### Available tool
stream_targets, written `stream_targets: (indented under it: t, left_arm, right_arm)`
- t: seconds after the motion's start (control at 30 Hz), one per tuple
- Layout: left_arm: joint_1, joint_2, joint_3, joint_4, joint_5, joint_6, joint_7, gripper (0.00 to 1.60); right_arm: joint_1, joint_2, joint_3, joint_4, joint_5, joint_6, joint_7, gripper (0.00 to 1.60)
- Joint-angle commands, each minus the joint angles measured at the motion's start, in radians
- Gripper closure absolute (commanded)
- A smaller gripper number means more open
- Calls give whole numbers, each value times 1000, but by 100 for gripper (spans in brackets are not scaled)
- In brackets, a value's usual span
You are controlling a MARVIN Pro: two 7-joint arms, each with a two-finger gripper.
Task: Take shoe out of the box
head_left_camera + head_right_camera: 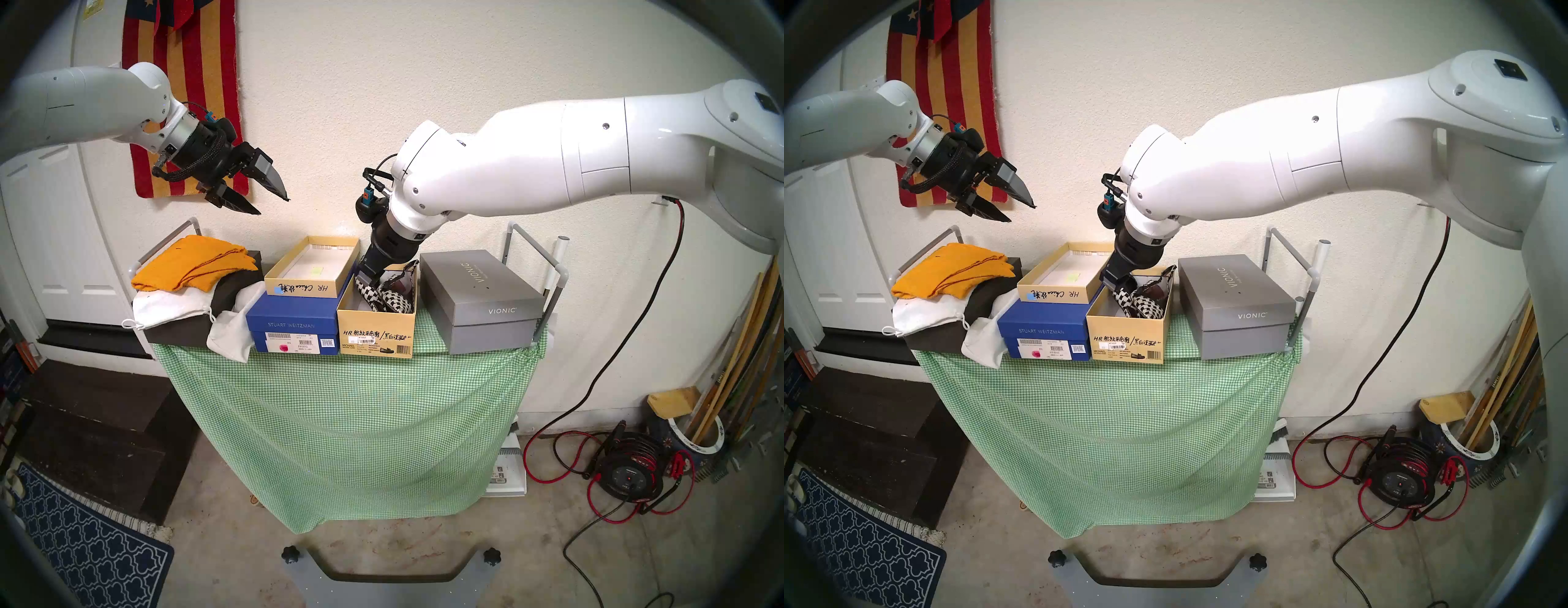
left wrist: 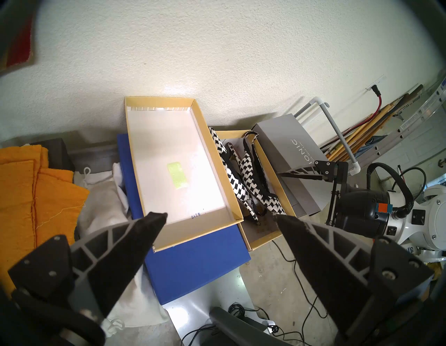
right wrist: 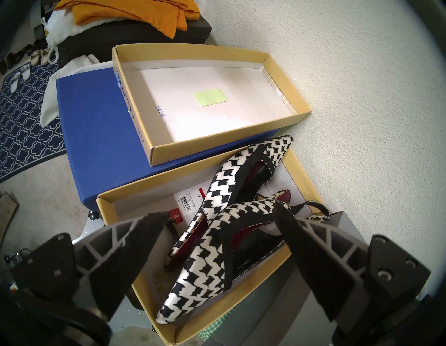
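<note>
A: Where are the shoes (image 3: 207, 244)?
B: Inside the box (image 1: 375, 336), heels partly hidden.
A: The grippers?
B: Right gripper (image 3: 220, 212) wide above them; left gripper (image 1: 273, 204) wide, aloft.

This looks like a home garage or utility room. The floor (image 1: 237, 488) is bare, stained concrete, and the wall (image 1: 424, 85) is plain textured plaster. Long wooden handles (image 1: 738, 361) lean in the right corner above a painted ceramic pot (image 1: 687, 441), beside a black cable reel (image 1: 628, 475) wound with red cord. A white panelled door (image 1: 55, 237) stands on the left, with a striped red-and-gold hanging (image 1: 186, 97) next to it. A patterned blue mat (image 1: 85, 547) carries slippers (seen from the right wrist). Shoe boxes sit on a small table draped in green gingham cloth (image 1: 339, 424).
</note>
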Motion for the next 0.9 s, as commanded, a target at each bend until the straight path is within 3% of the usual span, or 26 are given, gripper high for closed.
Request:
stream_targets:
  t: [0.0,0.1,0.33,0.47,0.53,0.57,0.63,0.87]
  left_arm:
    - [0,0,0,-1,0,0,0,0]
    - [0,0,0,-1,0,0,0,0]
    - [0,0,0,0,0,0,0,0]
    - [0,0,0,0,0,0,0,0]
    - [0,0,0,0,0,0,0,0]
    - [0,0,0,0,0,0,0,0]
    - [0,0,0,0,0,0,0,0]
    - [0,0,0,0,0,0,0,0]
  right_arm:
    - [2,-50,-21,62,-15,62,35,0]
    - [-8,-119,-45,129,-29,126,41,0]
    - [-75,-193,-39,244,-85,260,42,0]
    - [-91,-249,-75,319,-68,323,60,0]
    - [-102,-256,-77,334,-67,329,52,0]
    - [-109,-307,-114,404,-50,329,84,0]
    - [-103,-298,-110,387,-49,329,69,0]
    - [-39,-360,-163,501,-34,329,96,0]
